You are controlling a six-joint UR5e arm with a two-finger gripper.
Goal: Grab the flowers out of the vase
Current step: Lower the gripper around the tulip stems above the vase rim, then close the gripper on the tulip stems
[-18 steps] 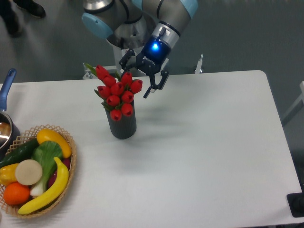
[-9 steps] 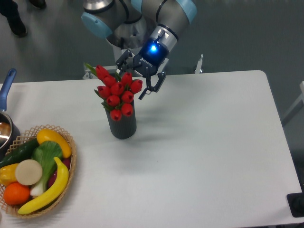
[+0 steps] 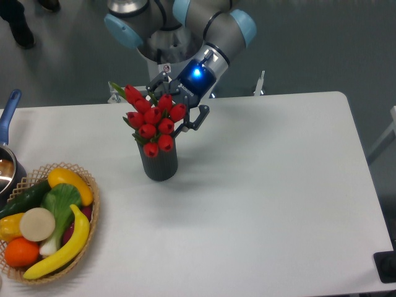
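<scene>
Camera view: the tight bunch of glossy red tulip flowers [image 3: 153, 119] is seen standing in the dark ribbed cylindrical vase [image 3: 160, 163] on the white counter [image 3: 260, 185]. The black two-finger pincer [image 3: 175, 106] is held spread just behind the buds, apparently so they can be straddled; nothing is grasped.

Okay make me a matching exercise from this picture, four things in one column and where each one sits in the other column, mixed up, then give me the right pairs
Things:
1. flowers
2. vase
3. gripper
4. basket

Places:
A. near left corner of the table
B. open, around the top right of the red bunch
C. standing on the table under the red buds
D. sticking out of the dark ribbed cylinder

Pairs: 1-D, 2-C, 3-B, 4-A
</scene>
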